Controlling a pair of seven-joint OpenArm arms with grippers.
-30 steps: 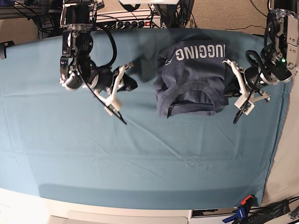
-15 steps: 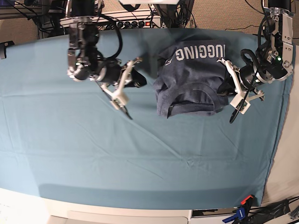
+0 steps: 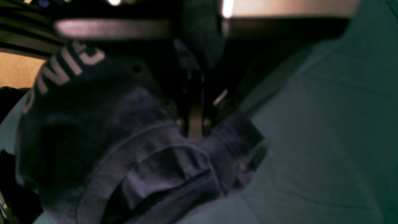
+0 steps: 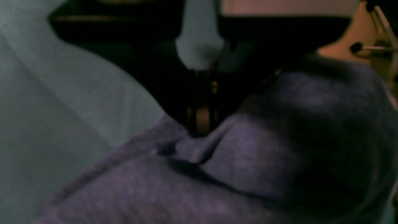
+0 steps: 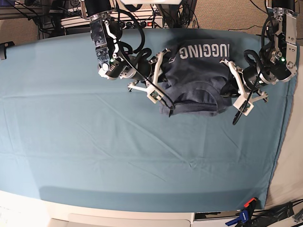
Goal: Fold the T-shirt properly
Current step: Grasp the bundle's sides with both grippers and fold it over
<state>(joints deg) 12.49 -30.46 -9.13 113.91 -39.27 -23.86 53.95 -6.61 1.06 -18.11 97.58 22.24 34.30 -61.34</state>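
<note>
Both wrist views were dark and blurred; fingertip detail was mostly lost in shadow. In the left wrist view the left gripper (image 3: 195, 124) showed its jaws together, tips down at the T-shirt (image 3: 130, 149) fabric by the ribbed collar; whether any cloth was pinched between them could not be told. In the right wrist view the right gripper (image 4: 202, 124) also had its jaws together, tips meeting a puckered ridge of shirt cloth; a pinch looked likely from the pucker, but the blur did not settle it. The white lettering (image 5: 204, 51) was readable in the base view, upside down and partly cut off at its left end by a fold.

Pose: the right arm came down from the top rail, on the base view's left, and leaned across so its gripper (image 5: 163, 92) sat at the shirt's left edge. The left arm hung at the base view's right edge, its gripper (image 5: 235, 94) against the shirt's right edge, white finger frame angled down and out.

The T-shirt (image 5: 194, 80) lay bunched, partly folded, at the far centre-right of the teal table cloth (image 5: 118, 161), between the two grippers. No containers in view.
</note>
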